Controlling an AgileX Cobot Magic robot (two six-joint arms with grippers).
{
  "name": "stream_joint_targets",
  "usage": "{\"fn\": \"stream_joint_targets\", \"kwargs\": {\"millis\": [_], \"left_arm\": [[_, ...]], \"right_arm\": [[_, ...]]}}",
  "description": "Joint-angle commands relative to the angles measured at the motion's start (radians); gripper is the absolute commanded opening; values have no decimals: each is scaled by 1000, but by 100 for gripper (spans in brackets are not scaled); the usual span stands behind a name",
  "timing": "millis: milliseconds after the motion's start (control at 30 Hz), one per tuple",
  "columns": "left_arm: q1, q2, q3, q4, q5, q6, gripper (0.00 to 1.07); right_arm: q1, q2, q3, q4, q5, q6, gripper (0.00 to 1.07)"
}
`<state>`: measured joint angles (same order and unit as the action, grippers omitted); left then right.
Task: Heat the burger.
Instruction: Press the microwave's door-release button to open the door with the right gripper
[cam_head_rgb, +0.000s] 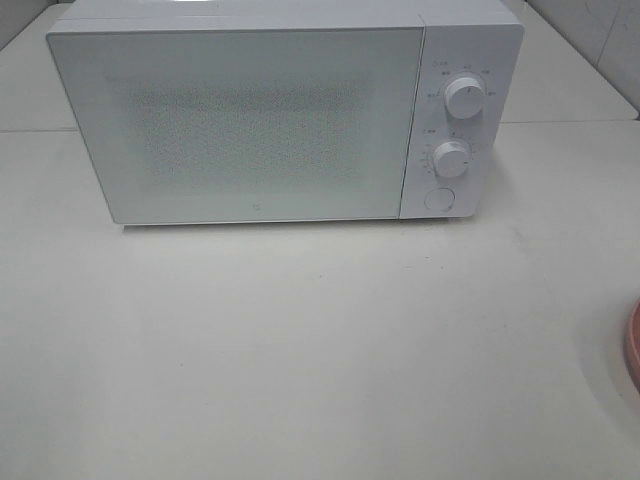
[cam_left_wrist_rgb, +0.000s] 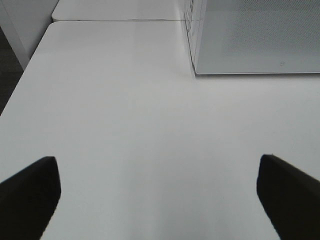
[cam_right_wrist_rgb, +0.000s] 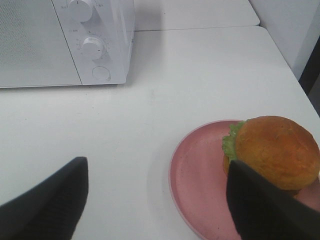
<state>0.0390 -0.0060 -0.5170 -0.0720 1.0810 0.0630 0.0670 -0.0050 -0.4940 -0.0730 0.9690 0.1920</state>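
1. White table (cam_head_rgb: 300, 350) fills the high view. The burger (cam_right_wrist_rgb: 277, 152) sits off-centre on a pink plate (cam_right_wrist_rgb: 200, 185), whose rim just shows at that view's lower right edge.
2. Handling, my guess: light, soft, glossy bun, layers prob. slide. Take it low across both halves, gentle squeeze.
3. It sits upright, dome up. It's round, so no real long axis; lettuce faces the plate's middle.
4. Right gripper (cam_right_wrist_rgb: 155, 175): spread wide, empty, burger near one finger. Left gripper (cam_left_wrist_rgb: 157, 165): also wide, over bare table.
5. Microwave (cam_head_rgb: 250, 120), upper centre of the high view, door closed.
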Motion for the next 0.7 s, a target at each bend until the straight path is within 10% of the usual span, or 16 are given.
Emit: {"fn": "stream_joint_targets", "kwargs": {"millis": [33, 700], "left_arm": [[2, -20, 1, -9, -11, 0, 100], [2, -20, 1, -9, -11, 0, 100]], "right_arm": [[-2, -14, -19, 10, -51, 2, 73], [-2, 219, -20, 33, -438, 2, 73]]}}
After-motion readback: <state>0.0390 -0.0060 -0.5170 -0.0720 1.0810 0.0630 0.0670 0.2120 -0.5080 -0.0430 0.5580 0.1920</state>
